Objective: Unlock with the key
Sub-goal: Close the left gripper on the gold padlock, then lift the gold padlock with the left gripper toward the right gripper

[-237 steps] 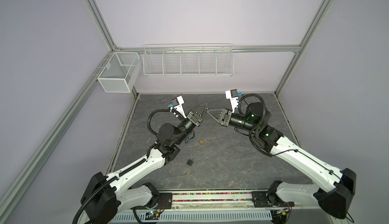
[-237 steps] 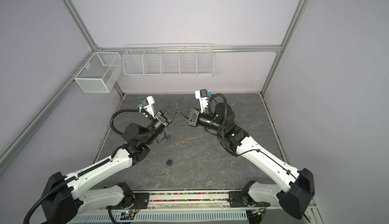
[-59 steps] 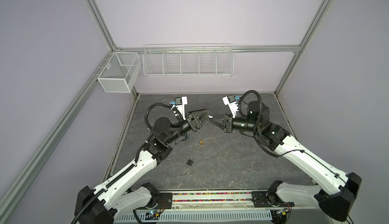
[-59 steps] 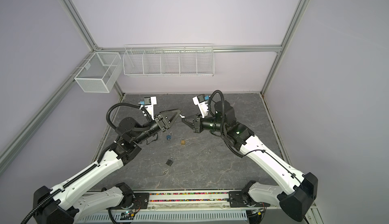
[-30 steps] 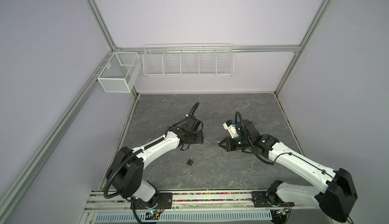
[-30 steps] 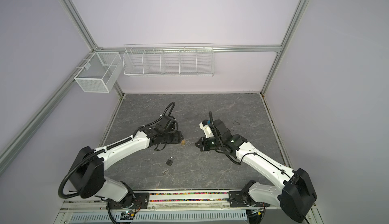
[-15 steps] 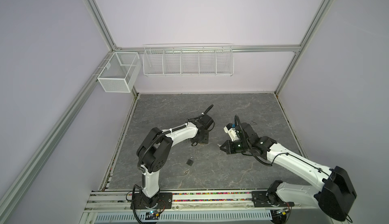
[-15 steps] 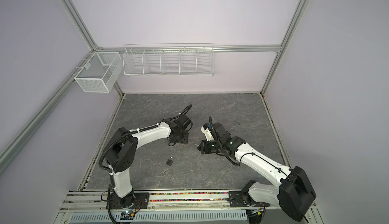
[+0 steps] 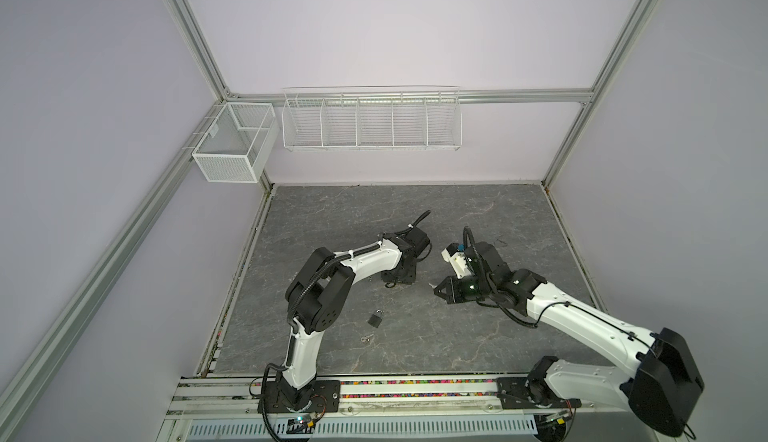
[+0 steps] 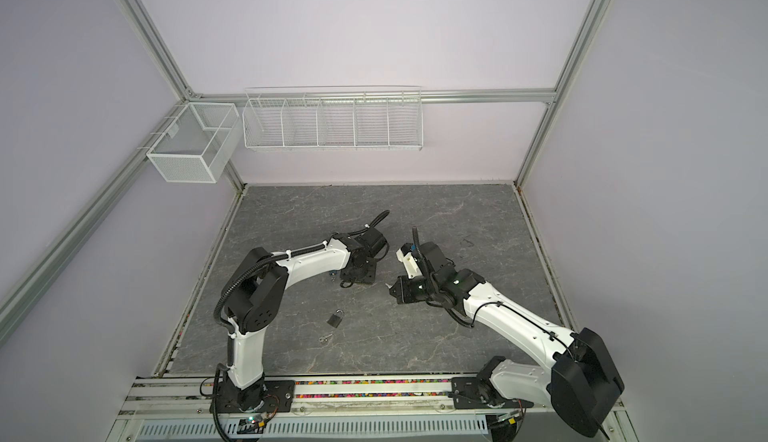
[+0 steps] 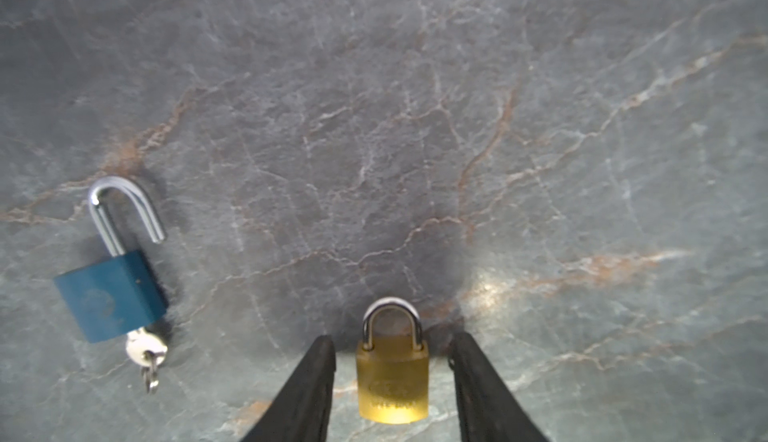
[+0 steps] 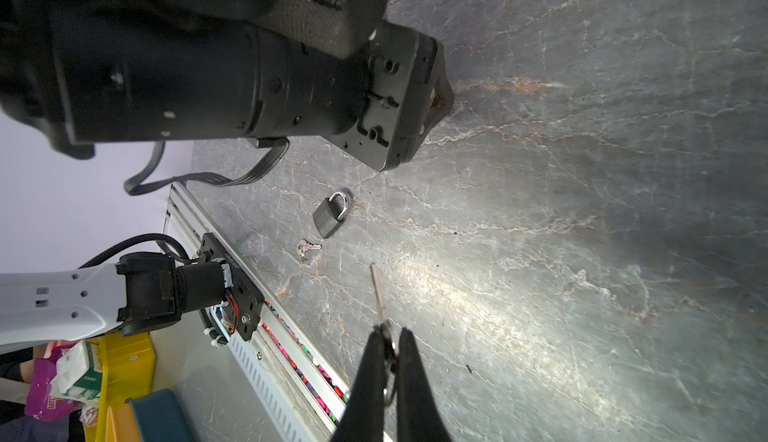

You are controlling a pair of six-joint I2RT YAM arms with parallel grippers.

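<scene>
The left gripper (image 11: 392, 338) is low over the grey table (image 11: 415, 128), its fingers half-wide on both sides of the brass padlock (image 11: 392, 382), with a small gap at each side. Just to the right, the right gripper (image 12: 390, 336) is pinched tight on a silver key (image 12: 378, 294). A blue padlock (image 11: 110, 294) lies open further left

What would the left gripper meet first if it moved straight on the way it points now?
Likely the tabletop: its fingers straddle the brass padlock without touching it, tips apparently near the surface; depth is unclear.
</scene>
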